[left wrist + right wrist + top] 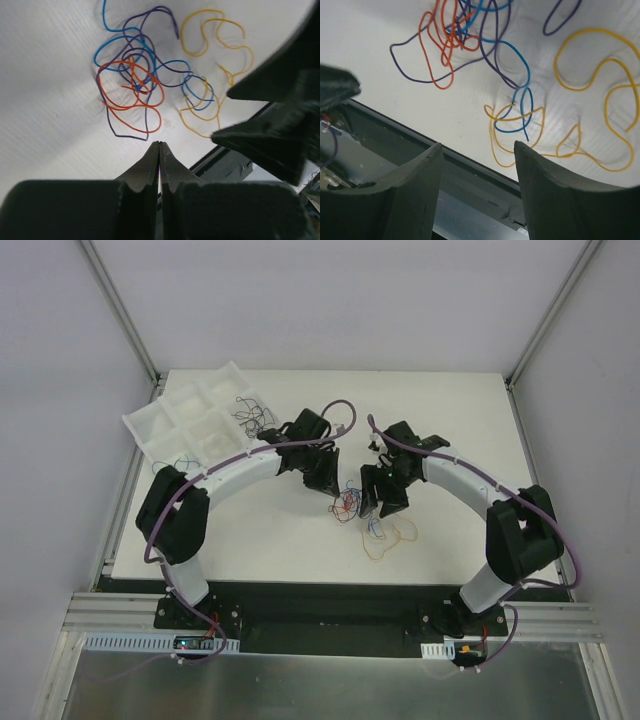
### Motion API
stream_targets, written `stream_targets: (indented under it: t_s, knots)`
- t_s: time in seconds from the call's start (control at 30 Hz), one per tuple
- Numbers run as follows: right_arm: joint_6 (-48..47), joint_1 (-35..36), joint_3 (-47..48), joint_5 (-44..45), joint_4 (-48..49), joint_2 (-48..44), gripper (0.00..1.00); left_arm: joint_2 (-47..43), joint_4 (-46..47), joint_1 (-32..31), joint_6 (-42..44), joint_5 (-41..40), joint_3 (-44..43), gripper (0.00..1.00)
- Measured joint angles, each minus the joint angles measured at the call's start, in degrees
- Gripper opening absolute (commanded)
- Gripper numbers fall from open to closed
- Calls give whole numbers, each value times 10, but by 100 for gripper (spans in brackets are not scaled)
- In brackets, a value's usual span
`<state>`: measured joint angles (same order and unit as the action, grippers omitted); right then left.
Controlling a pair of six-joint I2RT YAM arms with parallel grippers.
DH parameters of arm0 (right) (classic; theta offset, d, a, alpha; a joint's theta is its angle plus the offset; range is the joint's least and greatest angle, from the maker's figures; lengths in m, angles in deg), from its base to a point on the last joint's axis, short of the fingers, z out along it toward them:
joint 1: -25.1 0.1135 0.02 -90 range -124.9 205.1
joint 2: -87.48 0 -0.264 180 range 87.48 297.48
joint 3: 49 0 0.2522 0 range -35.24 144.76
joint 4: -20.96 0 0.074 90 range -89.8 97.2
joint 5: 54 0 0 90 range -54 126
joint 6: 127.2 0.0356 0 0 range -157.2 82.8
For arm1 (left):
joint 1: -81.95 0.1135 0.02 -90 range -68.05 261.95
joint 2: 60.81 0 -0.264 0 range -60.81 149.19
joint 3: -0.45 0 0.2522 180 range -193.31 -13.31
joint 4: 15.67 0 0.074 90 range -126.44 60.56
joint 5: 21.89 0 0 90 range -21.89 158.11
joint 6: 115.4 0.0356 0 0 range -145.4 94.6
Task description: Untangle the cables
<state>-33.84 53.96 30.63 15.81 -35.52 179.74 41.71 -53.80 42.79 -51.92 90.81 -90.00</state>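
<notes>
The cables lie as a loose tangle (349,504) on the white table (250,540) between my two grippers. In the left wrist view, orange-red, blue and purple loops cross one another (135,80), and a yellow cable (202,10) curls to their right. My left gripper (159,144) is shut just short of the tangle, with nothing visible between its fingers. My right gripper (477,145) stands open over the table, empty, with a yellow loop (495,145) and a blue cable's end (522,120) just beyond its tips.
A white compartment tray (190,420) sits at the back left, and a small bundle of black cables (252,418) lies at its right end. The right gripper's dark fingers (265,135) fill the right side of the left wrist view.
</notes>
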Motion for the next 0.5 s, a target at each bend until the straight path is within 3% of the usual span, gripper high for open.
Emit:
stream_targets:
  t_s: [0.03, 0.07, 0.1, 0.13, 0.17, 0.3, 0.5]
  knots:
    - [6, 0, 3, -9, 7, 5, 62, -13, 0, 0, 0, 4, -1, 2]
    - [10, 0, 5, -16, 12, 10, 62, -23, 0, 0, 0, 7, -1, 15]
    - [16, -1, 9, -23, 17, 17, 62, -36, 0, 0, 1, 8, -1, 35]
    - [20, -1, 13, -30, 21, 26, 62, -48, 0, 0, 2, 8, -1, 47]
    - [22, -2, 15, -34, 24, 33, 62, -56, 1, 0, 6, 6, -1, 52]
    - [29, -9, 16, -42, 24, 41, 62, -67, 0, 3, -12, -5, 2, 56]
    - [36, -43, -21, -46, 35, 23, 62, -33, -7, 14, -58, -4, 12, 50]
